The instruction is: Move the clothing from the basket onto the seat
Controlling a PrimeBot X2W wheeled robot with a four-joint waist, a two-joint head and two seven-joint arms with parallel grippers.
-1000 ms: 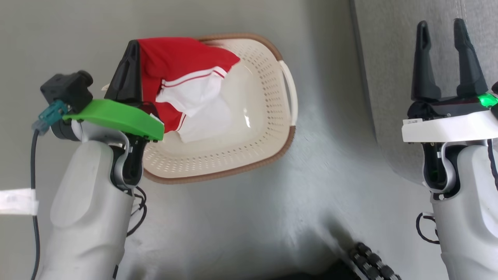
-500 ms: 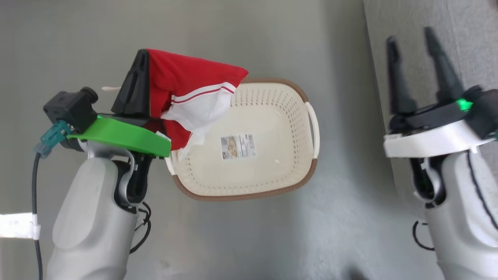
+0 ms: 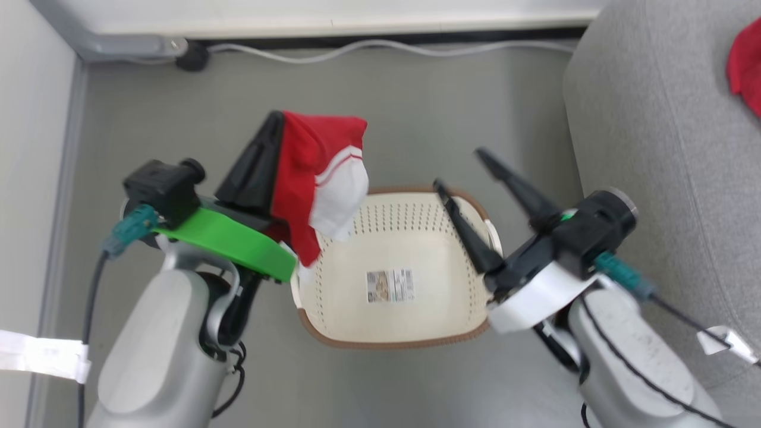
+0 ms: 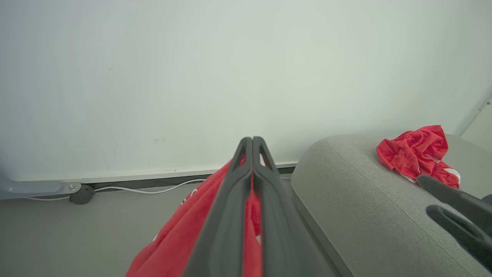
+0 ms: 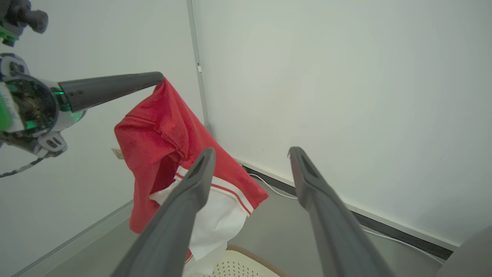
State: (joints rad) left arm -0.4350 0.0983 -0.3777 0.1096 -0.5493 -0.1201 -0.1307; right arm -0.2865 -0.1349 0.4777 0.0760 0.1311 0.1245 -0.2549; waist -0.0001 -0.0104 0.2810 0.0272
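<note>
The left gripper has its fingers clenched on a red garment with white stripes and a white panel. It holds the garment up above the left rim of the basket. The cloth hangs from the pinched fingertips in a loose drape, with the white panel lowest. Whether its bottom corner touches the basket's rim cannot be told.

The basket stands on the grey floor, and a small label lies flat on its smooth bottom.

The right gripper hovers over the basket's right rim. Its fingers are spread apart and hold nothing, and they point away from the robot and toward the hanging garment.

To the right of the basket is the seat, a light-grey sofa with a rounded edge. A second red garment lies crumpled on it, well apart from the basket. Beyond the basket, a pale cable runs along the foot of the wall.
</note>
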